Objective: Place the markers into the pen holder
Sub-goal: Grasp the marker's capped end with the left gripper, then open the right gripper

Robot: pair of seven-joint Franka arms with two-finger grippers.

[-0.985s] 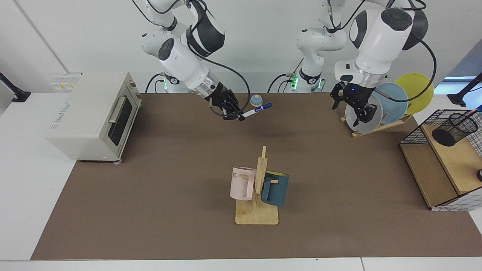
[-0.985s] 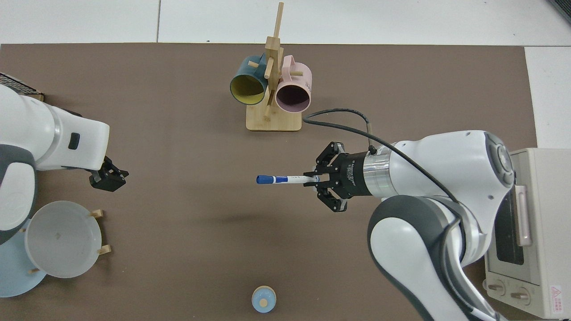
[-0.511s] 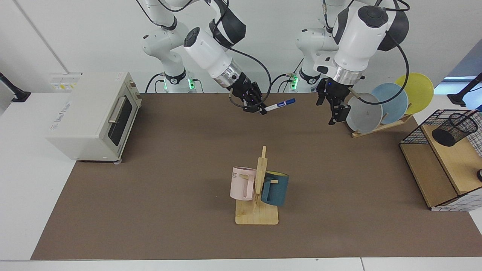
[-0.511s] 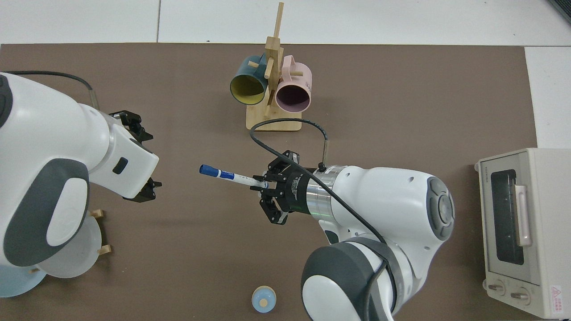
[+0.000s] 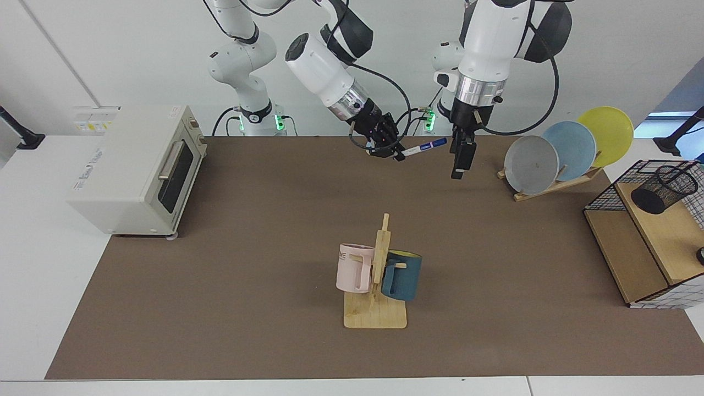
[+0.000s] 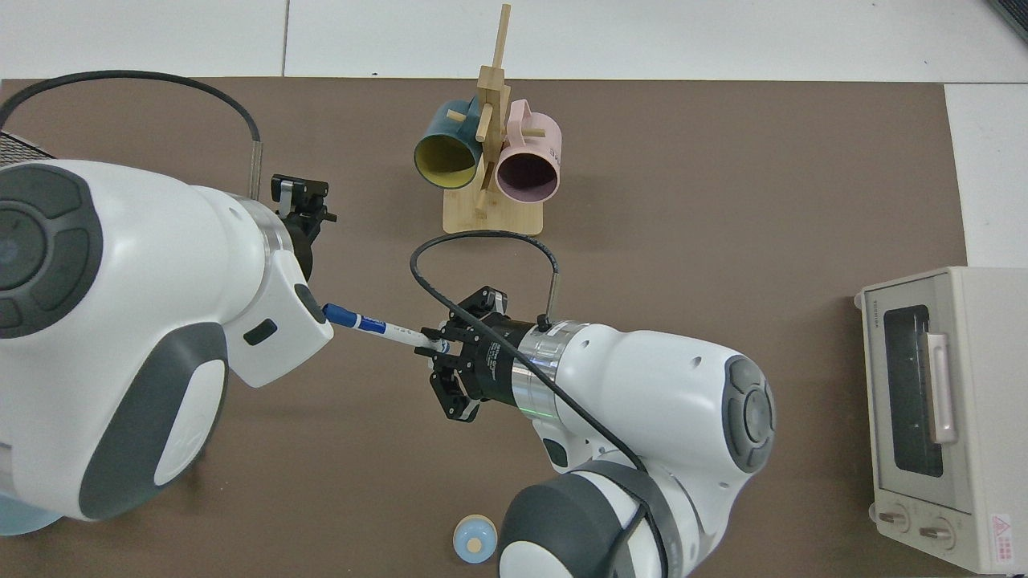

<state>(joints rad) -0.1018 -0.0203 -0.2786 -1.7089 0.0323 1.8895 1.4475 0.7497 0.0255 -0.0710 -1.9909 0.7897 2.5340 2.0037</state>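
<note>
Right gripper has its fingers clamped on the white tail of the marker, held in the air well above the brown tabletop with the blue cap pointing at 9 o'clock toward the left gripper; whether that one's fingers are apart I cannot tell. Risk, as judged: the slim, smooth barrel is pinched only at its end, so a bump during handover could pivot or drop it. Pen holder, a black wire-mesh cup, sits on the wooden shelf far off at 9 o'clock.

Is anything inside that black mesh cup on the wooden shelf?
The pen holder looks empty, though its bottom stays hidden. The marker is in the right claw.
</note>
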